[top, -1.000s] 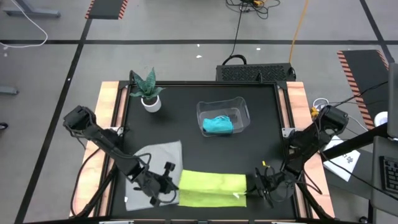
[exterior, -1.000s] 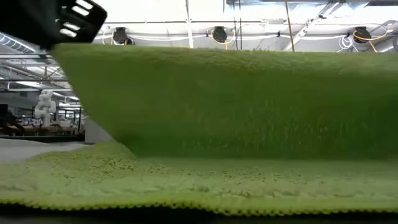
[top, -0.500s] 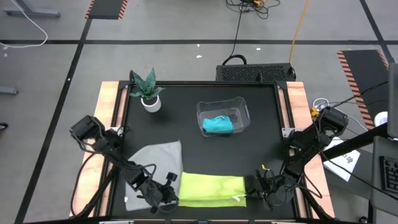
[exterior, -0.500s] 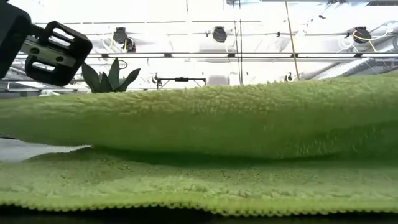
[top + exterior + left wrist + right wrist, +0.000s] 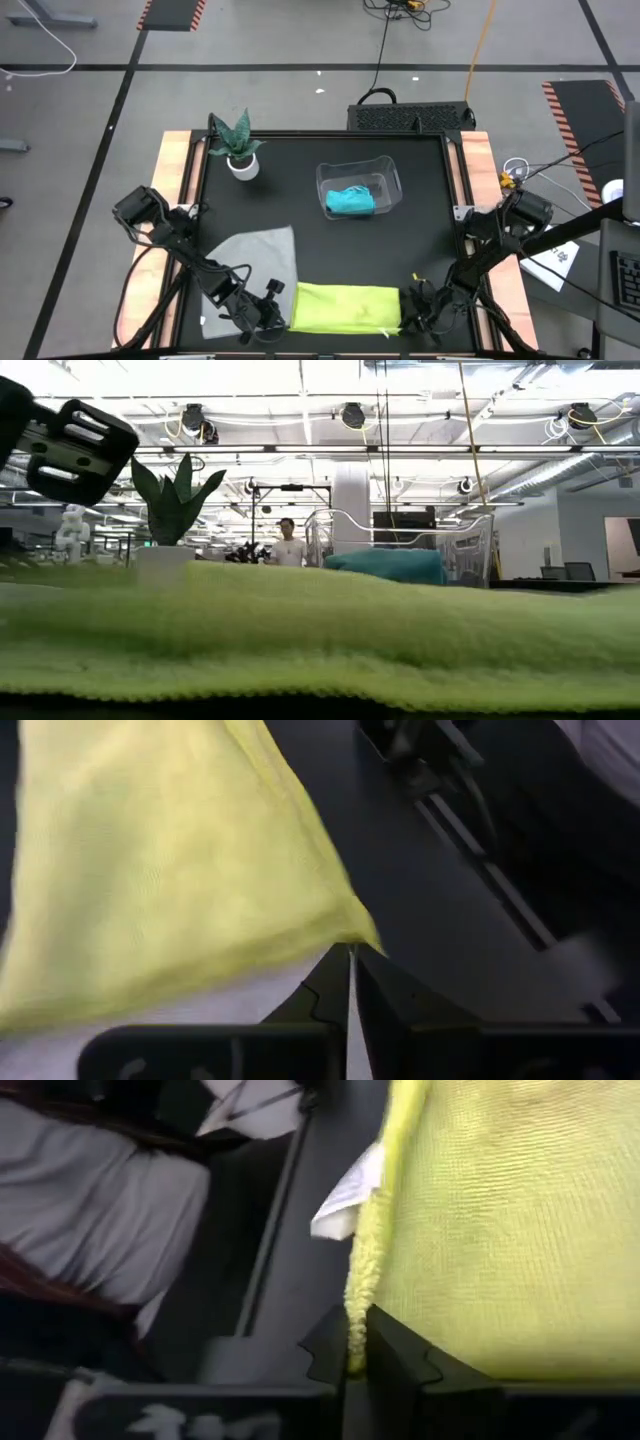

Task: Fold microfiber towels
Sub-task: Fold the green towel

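The yellow-green towel [image 5: 345,306] lies folded at the table's near edge, and the left gripper [image 5: 351,982] and the right gripper [image 5: 358,1348] each pinch 1 corner, so pulling away before releasing could drag the fold open again.

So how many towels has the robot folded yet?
One fold looks done: the yellow-green towel lies doubled over at the table's front edge. The left pincer and right pincer each pinch a corner of it. Left to do: the grey towel lying flat, and the teal towel bunched in the clear bin.
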You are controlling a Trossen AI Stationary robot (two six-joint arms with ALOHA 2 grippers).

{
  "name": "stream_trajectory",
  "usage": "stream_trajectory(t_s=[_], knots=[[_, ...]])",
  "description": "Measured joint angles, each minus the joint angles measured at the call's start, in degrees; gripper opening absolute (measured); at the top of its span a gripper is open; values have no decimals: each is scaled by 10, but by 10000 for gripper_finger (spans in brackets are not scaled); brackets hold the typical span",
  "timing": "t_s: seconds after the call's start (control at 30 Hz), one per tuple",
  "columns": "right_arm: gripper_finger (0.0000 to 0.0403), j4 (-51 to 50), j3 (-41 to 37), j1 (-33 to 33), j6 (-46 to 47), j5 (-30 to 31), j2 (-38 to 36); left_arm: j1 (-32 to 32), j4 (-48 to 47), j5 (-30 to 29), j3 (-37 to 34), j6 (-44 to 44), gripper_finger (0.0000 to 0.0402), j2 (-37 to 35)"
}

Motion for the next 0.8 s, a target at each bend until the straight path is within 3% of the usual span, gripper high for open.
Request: stream_trajectory(t_s=[0.13,0.4,0.5,0.63,0.8], knots=[[61,53,1,0,9,-2,32,0,11,41,0,2,39,0],[138,105,-1,0,-31,-11,34,1,14,35,0,1,74,0],[158,122,0,0,-73,-10,21,6,13,0,0,18,78,0],[166,109,-1,-9,-105,20,9,21,4,-90,0,44,77,0],[163,96,-1,-25,-97,45,-4,59,-42,-155,0,3,77,-3]])
